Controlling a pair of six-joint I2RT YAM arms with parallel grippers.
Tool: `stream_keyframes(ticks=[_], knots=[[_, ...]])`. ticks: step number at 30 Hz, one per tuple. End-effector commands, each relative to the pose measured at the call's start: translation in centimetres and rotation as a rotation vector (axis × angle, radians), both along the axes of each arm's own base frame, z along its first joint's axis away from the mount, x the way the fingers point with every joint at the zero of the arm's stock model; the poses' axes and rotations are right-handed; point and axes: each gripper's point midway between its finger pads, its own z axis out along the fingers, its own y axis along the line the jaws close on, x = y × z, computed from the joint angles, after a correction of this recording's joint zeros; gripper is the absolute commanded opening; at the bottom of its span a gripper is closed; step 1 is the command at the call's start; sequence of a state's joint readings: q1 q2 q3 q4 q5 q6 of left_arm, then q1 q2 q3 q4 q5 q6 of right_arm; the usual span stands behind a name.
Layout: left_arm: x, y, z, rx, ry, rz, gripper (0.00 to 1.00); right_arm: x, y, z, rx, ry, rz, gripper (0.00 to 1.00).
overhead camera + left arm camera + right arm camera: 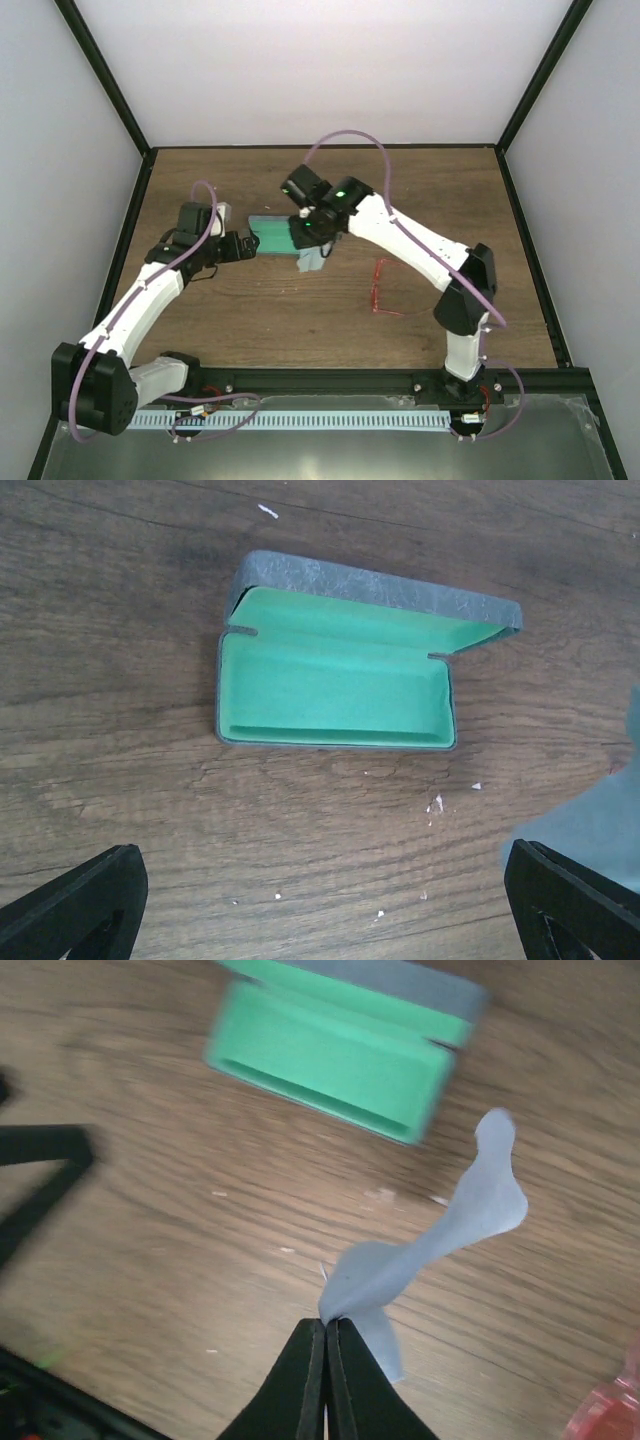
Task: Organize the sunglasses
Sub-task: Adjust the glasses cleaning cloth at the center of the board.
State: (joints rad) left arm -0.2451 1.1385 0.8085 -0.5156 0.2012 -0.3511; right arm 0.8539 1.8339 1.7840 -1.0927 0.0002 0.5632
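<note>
**Fig.** Right gripper (326, 1328), fingers pinched shut, is holding the light blue cloth (440, 1235) just beside the open glasses case (335, 690). Case's green lining is showing; it is blurring in the right wrist view. Left gripper (320, 865) is hovering near the case w/ fingers spread wide, only tips in frame. Red sunglasses (376, 290) are lying on the wooden table (280, 320), apart from the case on its right; the right wrist view is cutting them off at its corner.

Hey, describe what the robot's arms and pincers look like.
The left arm and right arm have white links and black joints. A lilac cable loops along each, and the right shows a green light. The left pincer and right pincer have black, tapering fingers.
</note>
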Motion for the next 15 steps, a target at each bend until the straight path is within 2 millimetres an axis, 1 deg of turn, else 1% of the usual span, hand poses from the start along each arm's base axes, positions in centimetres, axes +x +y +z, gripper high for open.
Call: stream_keyframes(ticks=[1,6,8,12,13,15], knots=[[0.3,-0.3,1.3,0.026,-0.009,-0.048,1.00,-3.1,2.7,1.1,-0.125,-0.015,0.087,0.01],[-0.2,0.3,1.2,0.075,-0.026,-0.067,1.00,-3.2,2.3,1.3,-0.063,-0.001,0.016,0.01],[-0.5,-0.1,1.1,0.053,-0.031,-0.086,1.00,-3.4,1.9,0.3,-0.080,0.019,-0.002,0.01],[-0.4,-0.4,1.1,0.054,-0.043,-0.107,1.00,-4.3,-0.2,-3.4,-0.120,0.066,-0.046,0.01],[-0.2,-0.6,1.2,0.048,-0.041,-0.116,1.00,-4.5,-0.5,-4.4,-0.110,0.082,-0.053,0.01],[-0.1,-1.1,1.1,0.026,-0.019,-0.135,1.00,-5.0,-1.7,-6.4,-0.119,0.117,-0.082,0.01]])
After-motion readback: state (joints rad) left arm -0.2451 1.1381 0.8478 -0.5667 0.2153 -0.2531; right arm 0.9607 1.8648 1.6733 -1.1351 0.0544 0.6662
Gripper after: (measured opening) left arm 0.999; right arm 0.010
